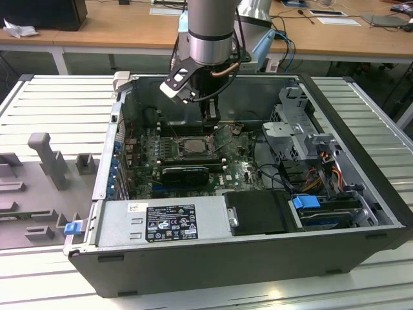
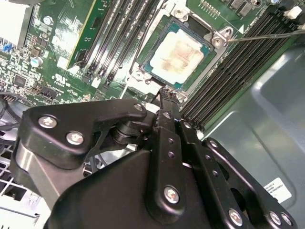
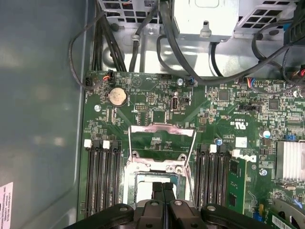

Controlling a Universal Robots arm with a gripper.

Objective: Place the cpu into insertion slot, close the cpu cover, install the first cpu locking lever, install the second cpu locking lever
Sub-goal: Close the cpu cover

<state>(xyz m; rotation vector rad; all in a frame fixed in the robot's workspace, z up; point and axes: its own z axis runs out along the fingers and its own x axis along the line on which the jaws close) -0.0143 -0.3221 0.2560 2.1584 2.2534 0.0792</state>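
Observation:
The cpu, a pale silvery square, lies flat in the insertion slot on the green board. My gripper hangs just above the slot's edge, its black fingers pressed together and shut on nothing. The cpu cover looks like a thin metal frame swung up off the slot, with bare board visible through its window. A thin locking lever wire sticks out sideways from the slot's corner, unlatched. In the exterior view the gripper reaches down into the open case beside the slot.
Black memory slots flank the socket on both sides. Thick black cables run along the board's edge. A finned heatsink, a black expansion card, the power supply and the grey case wall hem in the space.

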